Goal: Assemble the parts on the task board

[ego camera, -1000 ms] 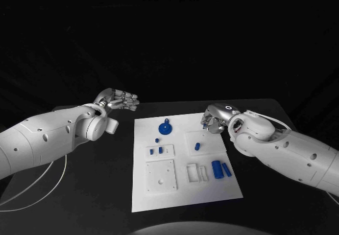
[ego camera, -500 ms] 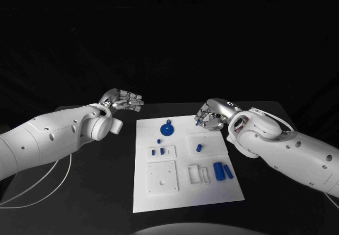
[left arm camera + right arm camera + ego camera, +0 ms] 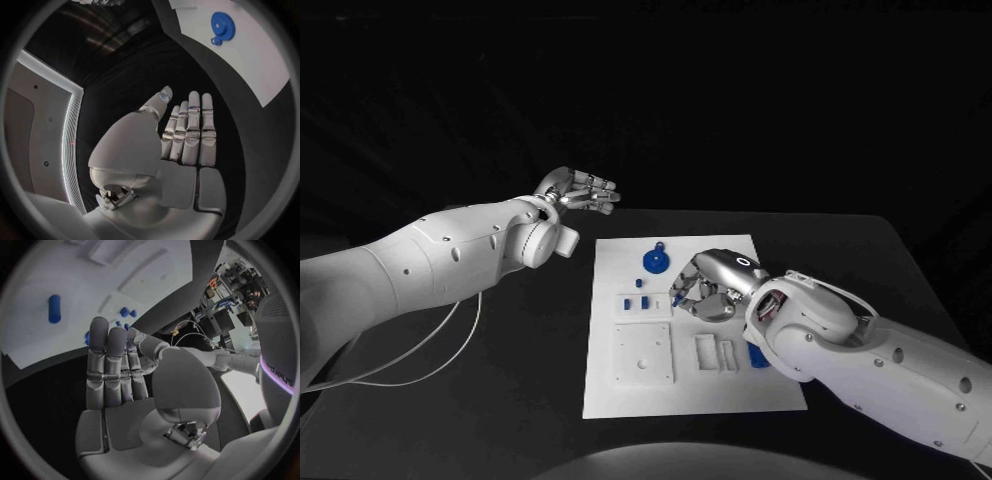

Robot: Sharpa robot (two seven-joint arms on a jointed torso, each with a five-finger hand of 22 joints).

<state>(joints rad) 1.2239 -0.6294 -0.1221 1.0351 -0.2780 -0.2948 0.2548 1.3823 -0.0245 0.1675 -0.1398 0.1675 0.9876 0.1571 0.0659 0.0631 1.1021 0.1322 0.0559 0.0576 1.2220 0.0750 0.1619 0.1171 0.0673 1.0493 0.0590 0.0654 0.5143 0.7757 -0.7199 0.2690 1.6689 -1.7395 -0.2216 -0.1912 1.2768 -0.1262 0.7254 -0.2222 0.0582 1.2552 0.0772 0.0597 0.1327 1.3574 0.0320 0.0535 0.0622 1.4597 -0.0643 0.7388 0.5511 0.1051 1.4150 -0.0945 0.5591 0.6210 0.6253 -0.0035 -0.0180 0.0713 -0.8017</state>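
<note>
We see the right hand (image 3: 705, 291) over the middle of the board (image 3: 733, 390), its fingers (image 3: 107, 367) curled, holding a small blue peg; it hides part of the board, and its arm covers the long blue parts near the board's right edge. The left hand (image 3: 583, 190) hangs beyond the board's far left corner, fingers (image 3: 190, 132) together, empty. A blue gear (image 3: 656, 263) lies on the board's far end. The board rests on the black table (image 3: 862, 260).
</note>
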